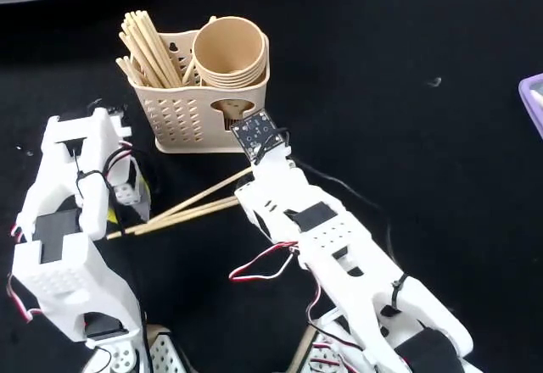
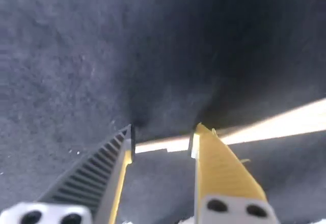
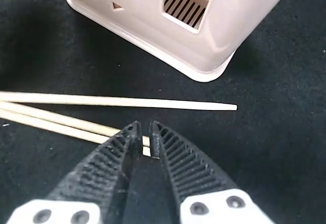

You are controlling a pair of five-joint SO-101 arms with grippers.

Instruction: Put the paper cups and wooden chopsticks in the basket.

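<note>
Black cloth bench point(image 1: 407, 136), beige perforated plastic basket point(image 1: 191, 123) with stacked brown paper cups point(image 1: 229, 51); left gripper point(image 2: 162, 132) half open astride loose pale wooden chopsticks point(image 1: 182, 208), right gripper point(image 3: 145, 130) nearly closed above them.

basket point(image 1: 191, 119) beige, perforated | cups point(image 1: 229, 51) tan | chopsticks point(image 1: 153, 47) pale wood | cloth point(image 1: 407, 136) black | arms point(image 1: 339, 246) white

Even overhead light, dark cloth point(image 1: 407, 136) dull. L-wrist view dim; chopstick point(image 2: 277, 124) glares. Soft shadow by basket point(image 3: 147, 28).
</note>
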